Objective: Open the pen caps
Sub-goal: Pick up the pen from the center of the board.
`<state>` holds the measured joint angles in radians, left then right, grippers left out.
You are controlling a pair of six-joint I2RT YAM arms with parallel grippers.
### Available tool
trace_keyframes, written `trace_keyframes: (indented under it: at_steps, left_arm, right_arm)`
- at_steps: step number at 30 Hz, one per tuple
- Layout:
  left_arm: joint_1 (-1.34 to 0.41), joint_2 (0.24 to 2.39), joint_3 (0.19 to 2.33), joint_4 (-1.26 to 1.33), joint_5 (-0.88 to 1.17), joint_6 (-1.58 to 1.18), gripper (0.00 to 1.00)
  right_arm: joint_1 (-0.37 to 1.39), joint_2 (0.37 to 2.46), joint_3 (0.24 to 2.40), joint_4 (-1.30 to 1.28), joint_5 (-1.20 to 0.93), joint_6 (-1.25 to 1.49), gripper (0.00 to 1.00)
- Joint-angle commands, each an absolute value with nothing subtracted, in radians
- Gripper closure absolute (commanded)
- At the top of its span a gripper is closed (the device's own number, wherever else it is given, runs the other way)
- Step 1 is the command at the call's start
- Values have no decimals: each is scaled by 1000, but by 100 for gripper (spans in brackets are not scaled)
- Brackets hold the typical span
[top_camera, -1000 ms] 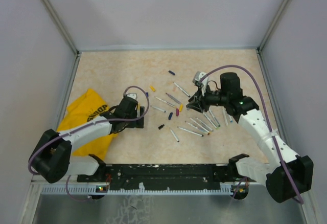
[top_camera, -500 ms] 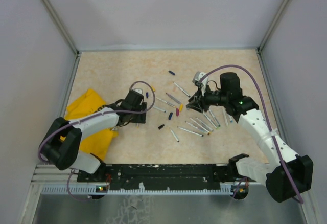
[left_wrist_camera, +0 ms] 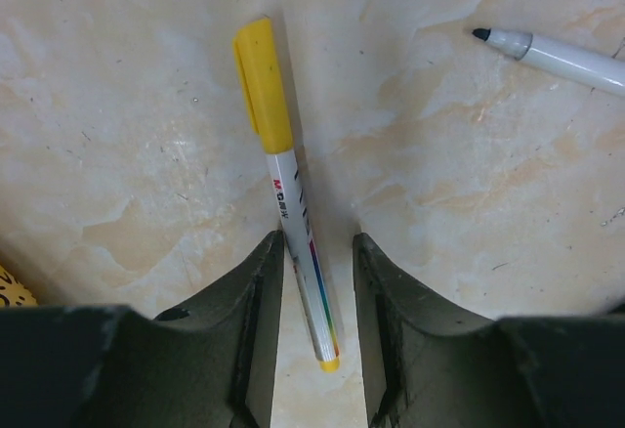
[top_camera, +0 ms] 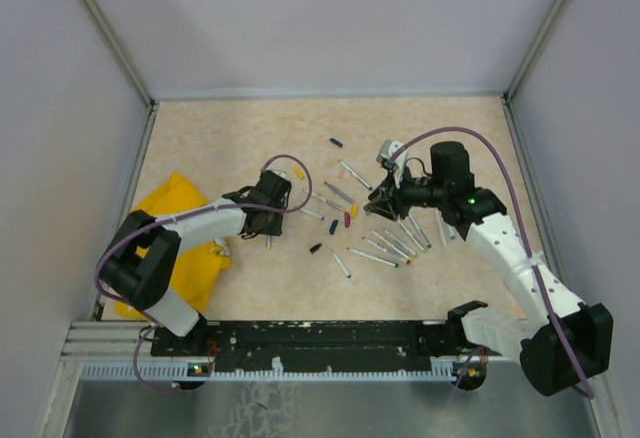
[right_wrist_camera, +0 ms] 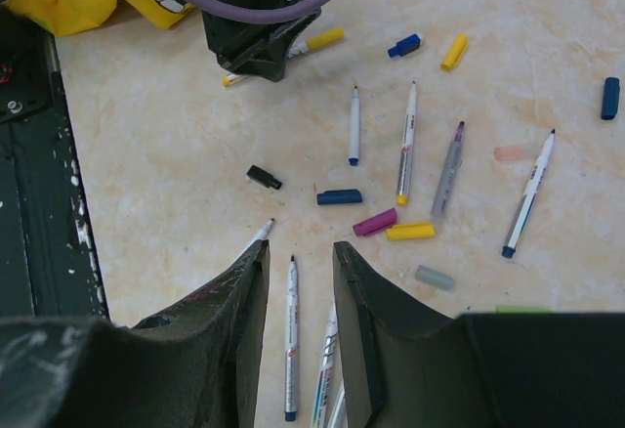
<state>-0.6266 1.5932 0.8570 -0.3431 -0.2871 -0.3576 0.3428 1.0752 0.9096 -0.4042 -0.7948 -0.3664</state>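
Note:
A pen (left_wrist_camera: 298, 242) with a white barrel and its yellow cap (left_wrist_camera: 262, 86) still on lies flat on the table. My left gripper (left_wrist_camera: 316, 239) is down over it, open, with a finger on each side of the barrel and a gap still showing on the right. In the top view this gripper (top_camera: 272, 193) covers most of the pen. My right gripper (right_wrist_camera: 299, 249) hangs open and empty above several uncapped pens (right_wrist_camera: 291, 340). Loose caps lie about: black (right_wrist_camera: 264, 177), dark blue (right_wrist_camera: 339, 196), magenta (right_wrist_camera: 375, 222), yellow (right_wrist_camera: 410, 232), grey (right_wrist_camera: 435, 277).
A yellow cloth (top_camera: 175, 228) lies bunched at the left, under the left arm. An uncapped black-tipped pen (left_wrist_camera: 557, 52) rests just right of the left gripper. More uncapped pens (top_camera: 395, 243) are strewn below the right gripper. Grey walls close in the table.
The left arm has swung right, away from the cloth, onto the yellow-capped pen, and its jaws have narrowed around the barrel. The right arm has not moved.

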Motion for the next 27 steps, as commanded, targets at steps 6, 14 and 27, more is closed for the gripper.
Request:
trace_keyframes:
  at_steps: [6, 14, 27]
  left_arm:
    - [-628, 1615, 860, -347, -269, -347, 70]
    - [-626, 1578, 830, -329, -249, -359, 92]
    - [-629, 1339, 696, -218, -152, -419, 100]
  right_arm:
    - [339, 1069, 914, -370, -821, -380, 67]
    - [339, 1077, 909, -361, -846, -364, 67]
    - [341, 1105, 831, -207, -984, -223, 68]
